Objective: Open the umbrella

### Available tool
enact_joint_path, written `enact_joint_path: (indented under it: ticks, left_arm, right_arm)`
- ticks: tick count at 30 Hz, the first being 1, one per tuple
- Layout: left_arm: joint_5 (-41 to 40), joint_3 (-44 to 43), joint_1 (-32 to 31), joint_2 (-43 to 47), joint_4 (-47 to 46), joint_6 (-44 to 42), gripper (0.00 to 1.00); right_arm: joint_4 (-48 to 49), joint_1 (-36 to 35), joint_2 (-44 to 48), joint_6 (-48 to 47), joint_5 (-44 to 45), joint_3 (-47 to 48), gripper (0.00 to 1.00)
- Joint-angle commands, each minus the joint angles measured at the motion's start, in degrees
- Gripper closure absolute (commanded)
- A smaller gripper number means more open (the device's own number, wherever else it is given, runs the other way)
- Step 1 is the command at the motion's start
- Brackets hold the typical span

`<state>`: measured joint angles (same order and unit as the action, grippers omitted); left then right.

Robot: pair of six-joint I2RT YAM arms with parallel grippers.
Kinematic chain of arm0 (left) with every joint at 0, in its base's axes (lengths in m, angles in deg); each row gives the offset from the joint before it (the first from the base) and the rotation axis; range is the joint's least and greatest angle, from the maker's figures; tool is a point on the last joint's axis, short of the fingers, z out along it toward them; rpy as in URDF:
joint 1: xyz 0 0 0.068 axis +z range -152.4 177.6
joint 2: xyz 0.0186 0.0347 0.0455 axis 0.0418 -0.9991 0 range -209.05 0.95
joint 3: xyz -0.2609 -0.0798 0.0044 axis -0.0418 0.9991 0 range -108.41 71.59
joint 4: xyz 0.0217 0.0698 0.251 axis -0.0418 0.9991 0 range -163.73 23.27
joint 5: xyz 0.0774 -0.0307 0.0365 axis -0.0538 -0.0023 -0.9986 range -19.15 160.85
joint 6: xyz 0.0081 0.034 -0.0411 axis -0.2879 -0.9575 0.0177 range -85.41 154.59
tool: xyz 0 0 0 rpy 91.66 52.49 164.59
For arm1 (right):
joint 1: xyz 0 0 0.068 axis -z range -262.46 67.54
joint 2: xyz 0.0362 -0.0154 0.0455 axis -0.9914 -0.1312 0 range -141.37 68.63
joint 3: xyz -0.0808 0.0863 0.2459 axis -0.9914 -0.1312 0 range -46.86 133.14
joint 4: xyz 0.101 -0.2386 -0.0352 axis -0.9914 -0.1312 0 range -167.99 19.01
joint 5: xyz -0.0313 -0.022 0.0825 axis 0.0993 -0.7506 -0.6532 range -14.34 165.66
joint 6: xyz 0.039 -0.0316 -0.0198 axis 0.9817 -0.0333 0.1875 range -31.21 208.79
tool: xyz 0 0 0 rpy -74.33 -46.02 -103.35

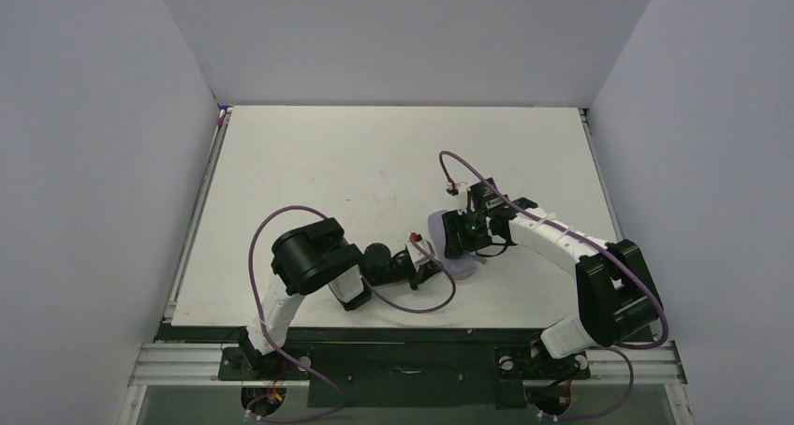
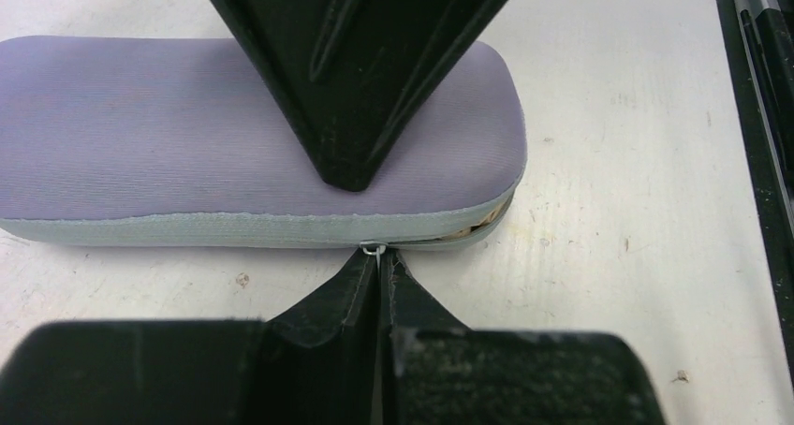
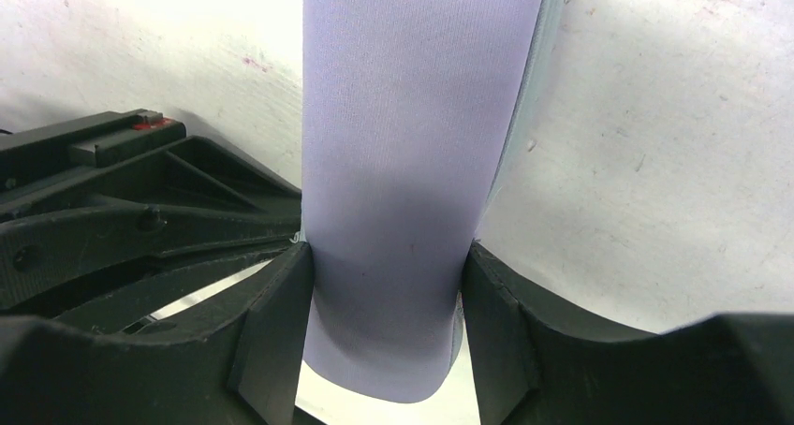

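**A:** What does the top view give you?

**B:** One lavender case on the table, toward the near edge and a little right of the middle. My right pincer straddles it. My left pincer sits at the case's left side. From up here I can't see what is inside.

**A:** And the left wrist?

**B:** My left pincer is closed right down, with its tips meeting on the single small metal zip pull at the seam. Near the rounded end the seam gapes a little and shows a tan sliver. I take that for the umbrella, zipped inside, though it is too little to be sure. I count one case and one pull, and I'd guess one umbrella.

**A:** Right wrist?

**B:** My right pincer is about half open and clamped across the width of the case, one finger on each long side. The cloth skin dents slightly under them. I judge it a padded shell that is light and grippy but will squash if I squeeze harder.

**A:** How will the umbrella itself handle?

**B:** I expect it to be light and floppy, with soft fabric over thin ribs that bend easily. Once it is out I'd take hold of the handle end and the shaft, never the cloth. For now the pull is the right hold, and it is tiny and could slip.
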<state>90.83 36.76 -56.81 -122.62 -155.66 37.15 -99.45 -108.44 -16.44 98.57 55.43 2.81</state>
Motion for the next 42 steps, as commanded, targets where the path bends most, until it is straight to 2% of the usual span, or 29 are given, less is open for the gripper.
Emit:
enact_joint_path:
  ticks: [1, 9, 12, 15, 21, 28, 32, 42]
  left_arm:
    - [4.5, 1.1, -3.7, -0.2, -4.5, 0.8, 1.00]
    - [-7.1, 0.6, -3.7, -0.9, -3.2, 0.7, 1.00]
    - [-12.0, -0.2, -3.4, 0.1, 0.4, 1.4, 1.00]
    - [-16.3, -1.3, -0.9, 1.7, 3.5, 4.9, 1.00]
    - [-23.5, -2.7, 3.3, 4.0, 11.1, 5.4, 1.00]
    - [-25.0, -2.9, 8.4, 5.8, 14.0, 3.2, 1.00]
    - [-24.3, -2.8, 11.0, 5.6, 14.0, 1.3, 1.00]
    - [-17.0, 2.8, 11.9, 7.1, 6.9, -5.9, 1.00]
  right_arm:
    - [11.0, -1.2, -3.1, 3.9, -0.3, -1.9, 1.00]
    - [9.3, -1.5, -1.9, 1.8, -2.5, -3.2, 1.00]
    - [8.1, -1.8, -1.5, 0.6, -3.8, -3.8, 1.00]
    - [6.3, -1.8, -1.1, -2.6, -5.6, -4.0, 1.00]
    - [3.4, -1.8, -1.1, -5.6, -8.4, -3.3, 1.00]
    - [-0.1, -1.8, -3.8, -9.1, -9.4, -0.2, 1.00]
    - [-4.4, -1.8, -6.3, -14.4, -11.4, 2.9, 1.00]
    - [-27.3, -1.1, -14.2, -41.7, -12.3, 12.3, 1.00]
